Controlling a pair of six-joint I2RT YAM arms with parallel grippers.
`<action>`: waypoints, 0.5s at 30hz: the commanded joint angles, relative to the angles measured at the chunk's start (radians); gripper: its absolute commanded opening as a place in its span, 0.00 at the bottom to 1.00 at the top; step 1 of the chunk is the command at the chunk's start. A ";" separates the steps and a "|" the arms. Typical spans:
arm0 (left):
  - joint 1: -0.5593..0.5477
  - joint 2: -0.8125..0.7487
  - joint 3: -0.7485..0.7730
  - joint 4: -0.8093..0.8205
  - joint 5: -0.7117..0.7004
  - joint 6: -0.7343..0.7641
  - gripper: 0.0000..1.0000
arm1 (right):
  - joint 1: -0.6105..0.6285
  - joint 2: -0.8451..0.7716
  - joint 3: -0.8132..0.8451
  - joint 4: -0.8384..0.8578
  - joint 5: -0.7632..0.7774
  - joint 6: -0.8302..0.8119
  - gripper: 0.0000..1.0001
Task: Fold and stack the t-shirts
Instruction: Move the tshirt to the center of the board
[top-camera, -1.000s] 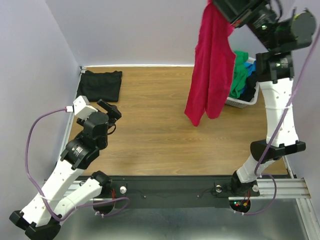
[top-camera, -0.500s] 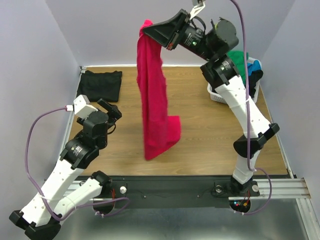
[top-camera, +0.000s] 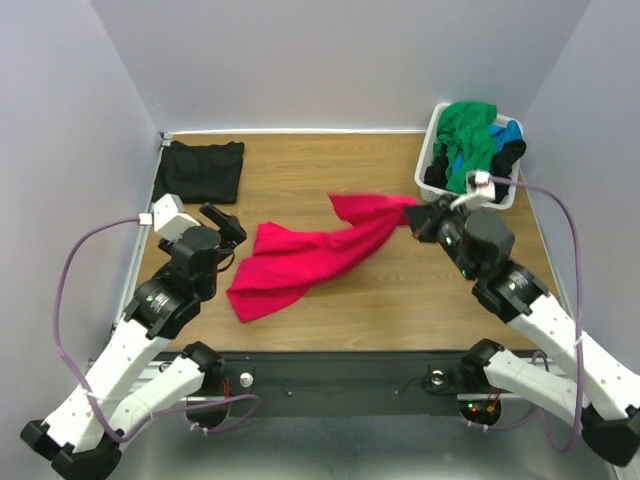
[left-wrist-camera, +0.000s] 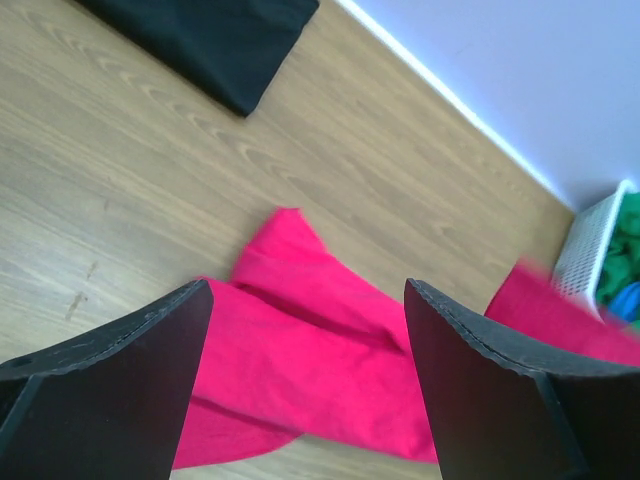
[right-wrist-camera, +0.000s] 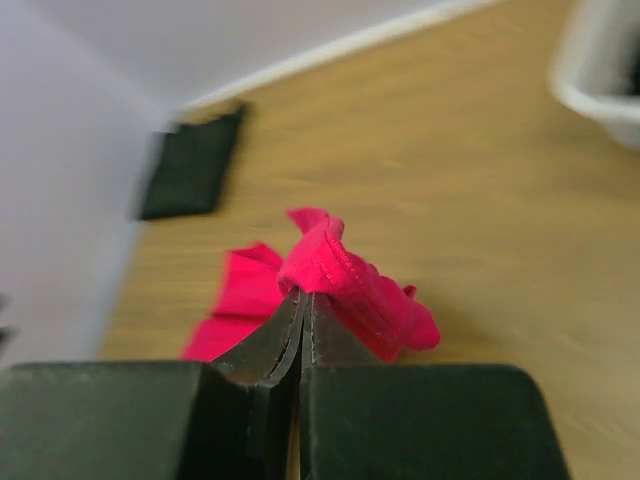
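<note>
The pinkish-red t-shirt (top-camera: 310, 255) lies stretched and rumpled across the middle of the wooden table; it also shows in the left wrist view (left-wrist-camera: 310, 360). My right gripper (top-camera: 413, 218) is shut on the shirt's right end, a bunched hem (right-wrist-camera: 345, 280), low over the table. My left gripper (top-camera: 222, 225) is open and empty, just left of the shirt's lower end, its fingers (left-wrist-camera: 110, 370) straddling the cloth in view. A folded black t-shirt (top-camera: 202, 168) lies at the back left corner. Green, blue and black shirts (top-camera: 470, 145) fill the basket.
The white plastic laundry basket (top-camera: 437, 118) stands at the back right, against the wall. A white rail (top-camera: 290, 131) edges the table's back. The black mounting bar (top-camera: 340, 375) runs along the near edge.
My right arm swung down from high up and laid the red shirt across the table, its gripper now low by the basket. The left arm has barely moved.
</note>
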 joint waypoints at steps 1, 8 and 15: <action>0.003 0.075 -0.043 0.051 0.033 -0.014 0.89 | -0.013 -0.024 -0.139 -0.185 0.387 0.078 0.01; 0.005 0.196 -0.197 0.017 0.124 -0.166 0.89 | -0.086 0.094 -0.279 -0.288 0.488 0.196 0.01; 0.005 0.114 -0.425 0.088 0.276 -0.315 0.89 | -0.300 0.154 -0.329 -0.302 0.454 0.224 0.01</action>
